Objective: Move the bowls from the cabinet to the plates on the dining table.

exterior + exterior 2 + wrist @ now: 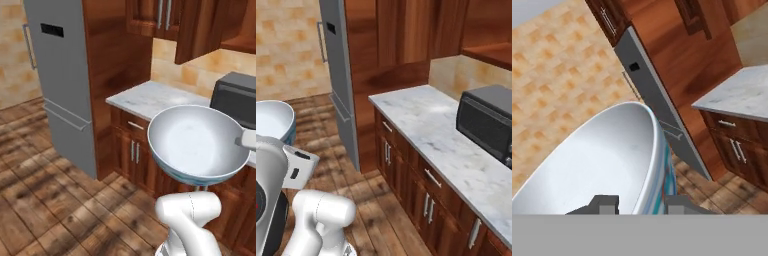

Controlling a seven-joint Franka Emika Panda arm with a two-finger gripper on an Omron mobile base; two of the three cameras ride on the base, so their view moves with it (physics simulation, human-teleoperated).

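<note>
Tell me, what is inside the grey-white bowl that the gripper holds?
The grey-white bowl looks empty: smooth bare inside. The gripper pinches its rim; the near inner wall is hidden in hand view.

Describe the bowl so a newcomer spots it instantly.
Start at the tall grey fridge, then look right past the marble counter to the white arm. The bowl sits clamped in the gripper: large, deep, glossy grey-white inside, with a bluish patterned outside.

A: Even, bright, flat light all round; the wooden floor (60, 200) carries soft dark bands of shadow.

B: The bowl (197, 142) has a gentle sheen inside, no harsh glare (its rim looks slightly soft).

A: Everything is a little blurry and coarse, edges jagged, no visible bending at the borders.
</note>
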